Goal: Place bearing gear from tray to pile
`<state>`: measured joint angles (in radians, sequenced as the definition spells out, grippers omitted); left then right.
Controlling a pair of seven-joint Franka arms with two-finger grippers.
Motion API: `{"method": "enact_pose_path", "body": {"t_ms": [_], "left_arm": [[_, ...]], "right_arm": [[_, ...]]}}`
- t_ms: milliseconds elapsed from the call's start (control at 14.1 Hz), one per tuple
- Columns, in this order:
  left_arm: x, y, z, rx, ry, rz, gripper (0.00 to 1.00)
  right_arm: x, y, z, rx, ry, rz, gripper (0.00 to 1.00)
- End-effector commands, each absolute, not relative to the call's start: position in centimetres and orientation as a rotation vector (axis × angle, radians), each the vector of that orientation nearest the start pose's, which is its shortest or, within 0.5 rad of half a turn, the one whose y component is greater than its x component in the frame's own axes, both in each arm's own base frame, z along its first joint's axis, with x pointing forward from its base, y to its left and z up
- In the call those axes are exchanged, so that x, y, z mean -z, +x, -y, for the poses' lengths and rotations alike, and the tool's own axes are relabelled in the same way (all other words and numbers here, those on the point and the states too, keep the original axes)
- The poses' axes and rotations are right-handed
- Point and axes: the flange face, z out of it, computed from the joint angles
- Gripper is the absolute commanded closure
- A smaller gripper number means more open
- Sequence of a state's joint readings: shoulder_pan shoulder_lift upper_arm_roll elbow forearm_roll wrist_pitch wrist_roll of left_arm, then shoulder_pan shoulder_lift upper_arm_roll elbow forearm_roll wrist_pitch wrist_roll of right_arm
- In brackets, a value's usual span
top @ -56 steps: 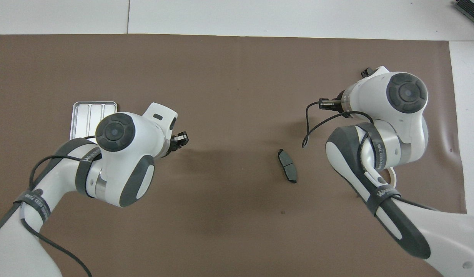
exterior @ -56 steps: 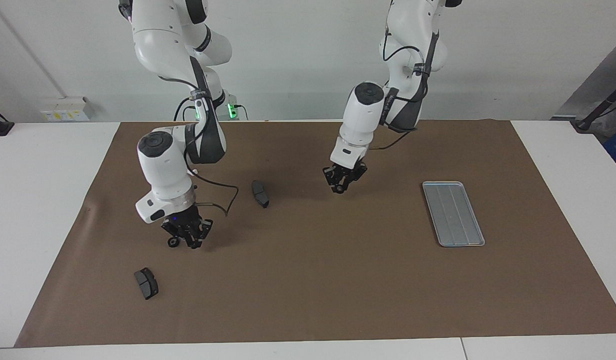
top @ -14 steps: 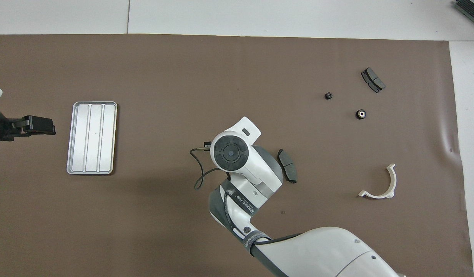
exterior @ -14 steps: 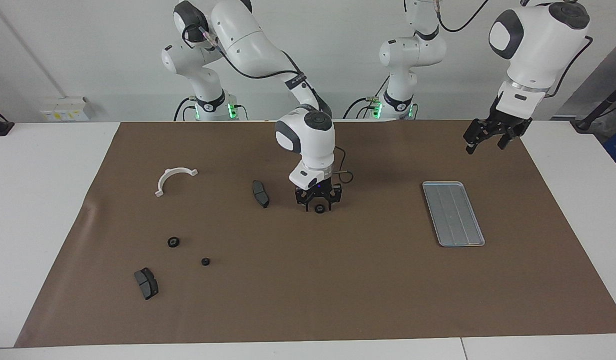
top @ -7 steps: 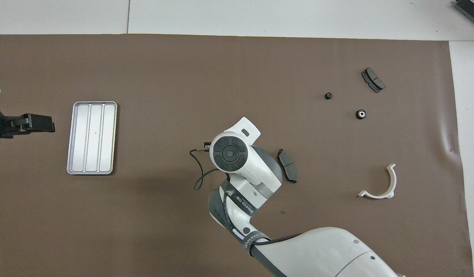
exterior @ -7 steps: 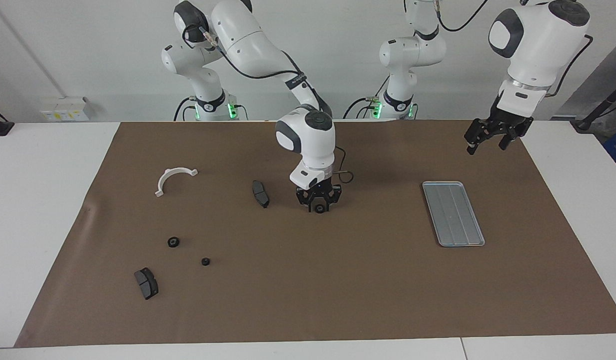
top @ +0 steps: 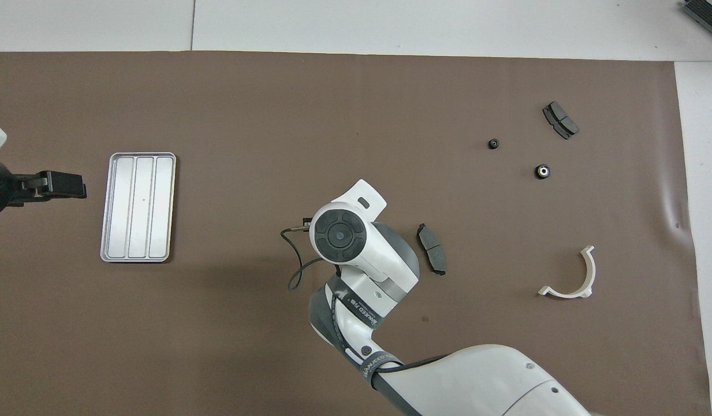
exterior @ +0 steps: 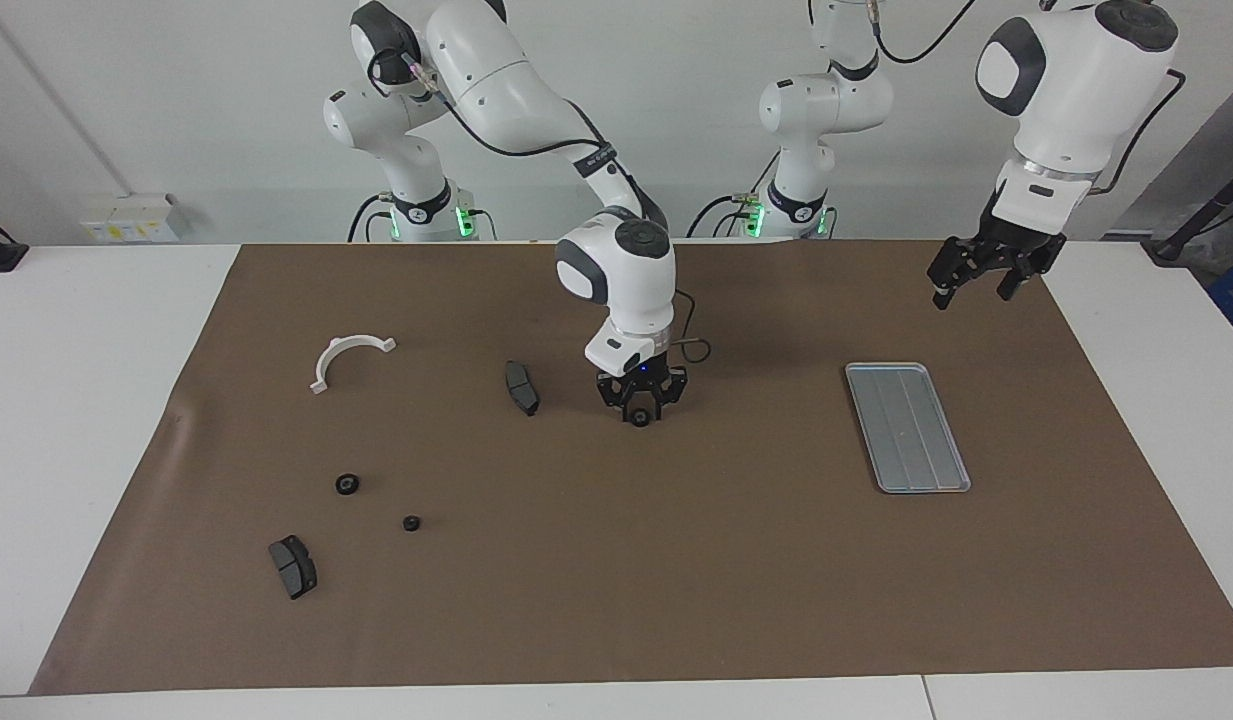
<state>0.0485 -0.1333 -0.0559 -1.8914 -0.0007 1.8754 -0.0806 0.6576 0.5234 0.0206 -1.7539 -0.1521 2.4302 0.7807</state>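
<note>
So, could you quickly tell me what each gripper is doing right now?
Left gripper: open, empty, raised near the tray.
Right gripper: empty.

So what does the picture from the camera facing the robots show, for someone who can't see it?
The right gripper is low over the middle of a brown mat, with nothing in it. The left gripper waits open in the air near an empty silver tray.
</note>
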Motion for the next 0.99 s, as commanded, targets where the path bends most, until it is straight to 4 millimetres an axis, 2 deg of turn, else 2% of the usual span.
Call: {"method": "enact_pose_path", "body": {"t_ms": [0, 283, 354, 495, 708, 920], "left_arm": [[-57.4, 52.5, 0.1, 0.192, -3.145, 0.125, 0.0], [-57.5, 52.5, 0.1, 0.195, -3.145, 0.122, 0.0], [-57.5, 52.5, 0.1, 0.195, -3.145, 0.122, 0.0], [-57.5, 52.5, 0.1, 0.195, -3.145, 0.122, 0.0], [-57.5, 52.5, 0.1, 0.195, -3.145, 0.125, 0.0], [-57.5, 52.5, 0.1, 0.195, -3.145, 0.122, 0.0]], "right_arm": [[-28.5, 53.0, -42.4, 0.293, -3.117, -0.011, 0.55], [-28.2, 52.8, -42.4, 0.272, -3.132, -0.006, 0.55], [-28.2, 52.8, -42.4, 0.272, -3.132, -0.008, 0.59], [-28.3, 52.9, -42.4, 0.274, -3.131, -0.006, 1.0], [-28.6, 53.1, -42.3, 0.275, -3.132, -0.01, 1.0], [-30.0, 54.3, -41.1, 0.272, -3.147, -0.063, 1.0]]}}
